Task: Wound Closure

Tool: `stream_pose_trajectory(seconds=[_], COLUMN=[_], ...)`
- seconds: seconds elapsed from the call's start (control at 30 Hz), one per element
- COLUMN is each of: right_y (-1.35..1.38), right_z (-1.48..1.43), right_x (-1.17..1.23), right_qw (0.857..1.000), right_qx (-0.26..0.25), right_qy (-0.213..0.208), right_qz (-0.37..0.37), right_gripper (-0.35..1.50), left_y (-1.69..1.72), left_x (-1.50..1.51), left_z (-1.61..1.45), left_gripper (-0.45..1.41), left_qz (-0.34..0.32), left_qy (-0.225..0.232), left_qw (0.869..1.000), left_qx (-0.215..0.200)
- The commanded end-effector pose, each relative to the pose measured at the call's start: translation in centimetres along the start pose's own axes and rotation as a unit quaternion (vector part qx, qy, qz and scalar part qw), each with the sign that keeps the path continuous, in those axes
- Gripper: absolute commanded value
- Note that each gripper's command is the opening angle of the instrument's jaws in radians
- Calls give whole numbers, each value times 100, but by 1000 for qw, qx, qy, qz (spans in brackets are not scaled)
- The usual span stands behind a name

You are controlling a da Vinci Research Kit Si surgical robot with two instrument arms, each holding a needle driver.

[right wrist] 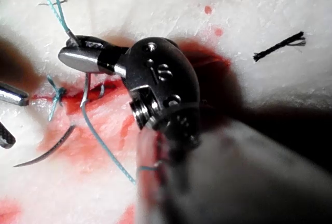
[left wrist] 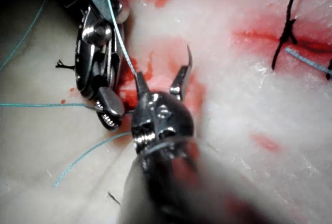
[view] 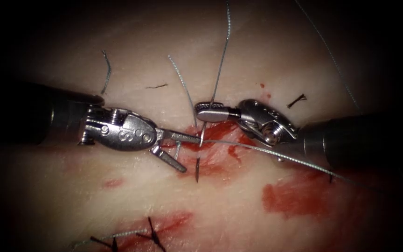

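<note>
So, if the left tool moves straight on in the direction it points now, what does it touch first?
Probably the needle, just ahead of the left tool, whose jaws are open. The right tool holds the needle near its thread end. Depth is unclear.

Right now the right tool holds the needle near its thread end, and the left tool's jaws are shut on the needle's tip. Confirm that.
Not quite. The left tool has its jaws open and holds nothing; the tip of the needle lies free just beside them, as the endoscope view shows. The right tool does hold the needle near its thread end.
</note>
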Motion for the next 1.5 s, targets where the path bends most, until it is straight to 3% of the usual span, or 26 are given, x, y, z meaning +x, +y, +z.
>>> stream_pose_trajectory(seconds=[0.03,0.27,0.4,0.43,0.53,0.6,0.67,0.7,0.73,0.77,0.87,0.93,0.97,1.03,1.07,1.1,1.23,1.27,1.3,1.4,1.43,1.47,1.5], right_y=[1,-3,-4,-4,-6,-7,-9,-11,-11,-13,-13,-13,-13,-16,-17,-20,-21,-18,-17,-17,-19,-21,-24], right_z=[8,12,13,13,13,14,15,15,16,16,16,16,16,14,12,7,-5,-9,-10,-9,-8,-7,-6], right_x=[-4,0,0,0,-1,-2,-4,-6,-6,-7,-3,2,4,15,18,25,35,40,43,52,55,59,62], right_qw=[1000,1000,1000,1000,1000,1000,999,994,990,976,967,956,952,945,945,942,932,924,920,916,916,917,918], right_qx=[1,2,1,1,1,0,-4,-12,-16,-26,-44,-56,-61,-77,-80,-86,-92,-100,-102,-106,-106,-107,-107], right_qy=[2,18,18,18,18,19,22,23,22,20,9,-16,-28,-65,-72,-88,-111,-125,-128,-131,-131,-130,-129], right_qz=[1,2,1,1,1,0,-40,-105,-141,-213,-250,-288,-299,-311,-310,-312,-333,-348,-355,-365,-364,-361,-360], right_gripper=[-35,-35,-35,-35,-35,-35,26,79,96,111,110,110,111,111,103,98,93,89,84,84,73,34,21], left_y=[3,14,10,9,9,9,8,5,5,3,0,-1,-1,-4,-5,-8,-15,-22,-26,-40,-43,-45,-47], left_x=[-6,-23,-29,-30,-30,-29,-27,-25,-24,-21,-10,-6,-2,7,10,16,32,41,46,65,70,75,79], left_z=[11,38,48,49,49,48,50,52,52,54,56,55,54,53,53,49,37,28,23,-8,-18,-30,-40], left_gripper=[49,44,37,24,-45,-45,-45,-45,-45,-45,-45,-45,-45,-45,-45,-45,-45,-45,-45,-45,-45,-45,-45], left_qz=[17,42,47,42,-5,-40,-102,-125,-136,-156,-232,-291,-319,-392,-408,-456,-543,-576,-592,-681,-718,-758,-782], left_qy=[-6,-17,-25,-25,-28,-16,16,40,50,64,95,124,145,197,212,239,273,298,313,366,375,387,395], left_qw=[1000,999,998,999,1000,999,994,991,989,985,967,948,936,896,886,854,789,756,737,631,584,522,480], left_qx=[-2,-25,-15,-16,-3,7,19,27,30,33,34,37,47,68,69,69,90,94,92,61,55,52,50])
